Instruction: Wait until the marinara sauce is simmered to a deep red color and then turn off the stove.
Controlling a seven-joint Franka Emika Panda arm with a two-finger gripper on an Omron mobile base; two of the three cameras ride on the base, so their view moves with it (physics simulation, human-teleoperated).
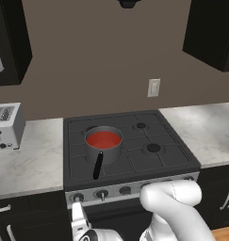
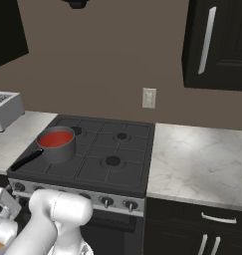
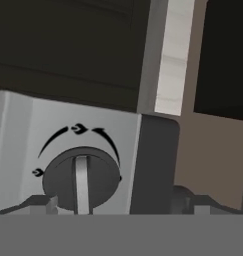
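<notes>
The stove sits between two stretches of marbled surface, black with four burners and a silver front panel carrying a row of round knobs. Dark cabinets hang above on both sides, and a white wall outlet is mounted on the brown wall behind.

A silver toaster stands on the surface left of the stove. The left base view shows its front face and slots; the right base view shows its corner at the frame edge.

A small grey saucepan rests on the front-left burner, its black handle pointing toward the front panel. The marinara sauce fills its mouth as a flat red-orange disc. Both base views show it.

The arm is folded low in front of the stove, its white elbow bulking over the panel in both base views. In the left base view the wrist reaches down and left, and the end effector points up at the leftmost knob.

The hand view gives what the base views cannot: that knob close up on the silver panel, its pointer bar upright, with flame markings arcing above it. The two dark fingertips stand apart at either side along the bottom, the knob lying toward the left one; nothing is clamped, and contact with the knob cannot be determined.
</notes>
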